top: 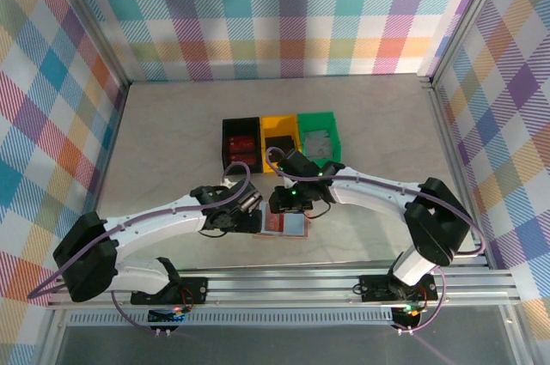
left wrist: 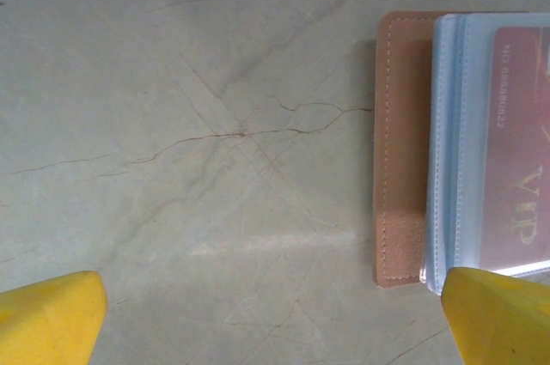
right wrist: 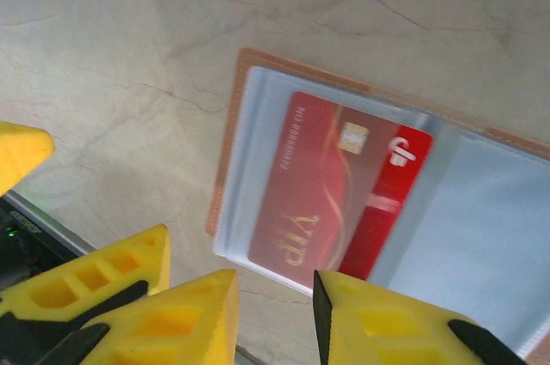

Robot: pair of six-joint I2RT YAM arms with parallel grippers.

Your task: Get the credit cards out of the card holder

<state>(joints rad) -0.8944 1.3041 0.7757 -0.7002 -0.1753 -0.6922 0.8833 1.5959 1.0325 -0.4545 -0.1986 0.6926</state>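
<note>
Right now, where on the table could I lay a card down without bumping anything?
Bare table left of the black bin toward the wall, and right of the green bin. Crowded: the middle front, where left hand and right hand meet over the card holder.

The top view looks down from above and behind the arms [top: 163, 219], far enough back to take in the whole table [top: 172, 124], the bins [top: 279, 137] and the checked walls [top: 284, 13]. Each wrist view looks down on the tabletop from close by. Both share the open wallet [left wrist: 400, 167] and its red card [right wrist: 326, 185], the left one from over its edge, the right one from over its middle.
</note>
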